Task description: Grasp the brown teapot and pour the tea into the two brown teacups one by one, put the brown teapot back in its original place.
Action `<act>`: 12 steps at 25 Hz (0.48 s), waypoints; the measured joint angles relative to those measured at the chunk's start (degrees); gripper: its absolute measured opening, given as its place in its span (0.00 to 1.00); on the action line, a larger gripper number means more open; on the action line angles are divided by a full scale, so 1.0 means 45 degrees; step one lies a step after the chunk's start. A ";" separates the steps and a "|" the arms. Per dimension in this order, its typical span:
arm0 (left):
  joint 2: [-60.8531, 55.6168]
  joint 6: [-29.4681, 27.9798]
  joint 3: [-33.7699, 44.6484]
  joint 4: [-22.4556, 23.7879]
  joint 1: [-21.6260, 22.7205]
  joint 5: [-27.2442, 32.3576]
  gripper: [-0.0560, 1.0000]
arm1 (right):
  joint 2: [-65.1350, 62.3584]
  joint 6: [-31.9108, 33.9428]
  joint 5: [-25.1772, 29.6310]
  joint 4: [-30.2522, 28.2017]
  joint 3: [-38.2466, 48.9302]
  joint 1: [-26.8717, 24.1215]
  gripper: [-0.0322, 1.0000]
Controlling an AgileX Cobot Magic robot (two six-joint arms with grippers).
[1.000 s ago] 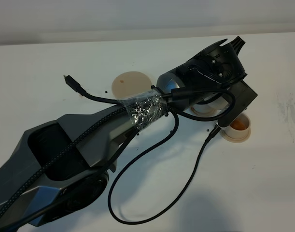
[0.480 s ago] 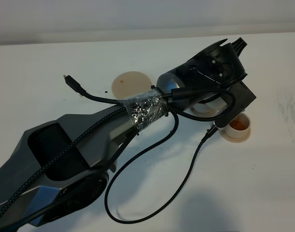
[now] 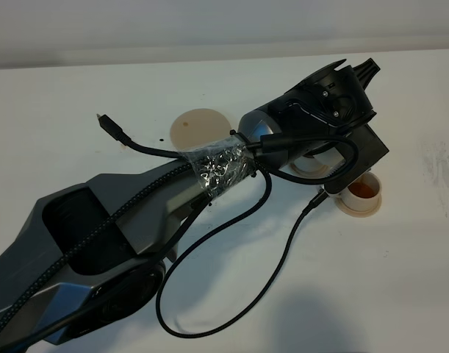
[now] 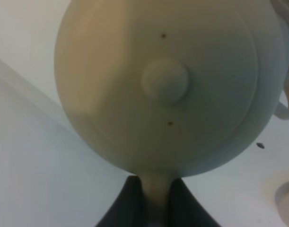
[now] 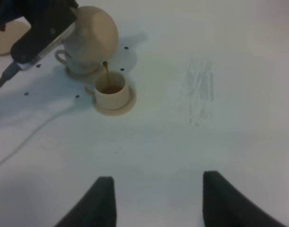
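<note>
The brown teapot fills the left wrist view, lid and knob toward the camera. My left gripper is shut on its handle. In the right wrist view the teapot hangs tilted, and a thin stream of tea runs from its spout into the nearer teacup on its saucer. The other teacup stands right behind, partly under the pot. From above, the left arm hides the teapot; the tea-filled teacup shows beside it. The wide saucer lies bare. My right gripper is open over bare table.
A black cable loops from the left arm over the white table. Small dark tea drops dot the surface around the cups. Faint grey scuff marks lie to the right of the cups.
The left wrist has turned slightly further and the hanging cable loop has slid a little leftward. The cups and the wide saucer have not moved.
</note>
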 joint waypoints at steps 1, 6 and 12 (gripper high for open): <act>0.0000 0.0025 0.0000 0.0000 0.0000 -0.0031 0.13 | 0.0000 0.0000 0.0000 0.0000 0.0000 0.0000 0.43; 0.0000 0.0066 0.0000 0.0043 0.0000 -0.0257 0.13 | 0.0000 0.0000 0.0000 0.0000 0.0000 0.0000 0.43; 0.0000 0.0066 0.0000 0.0252 0.0000 -0.0411 0.13 | 0.0000 0.0000 0.0000 0.0000 0.0000 0.0000 0.43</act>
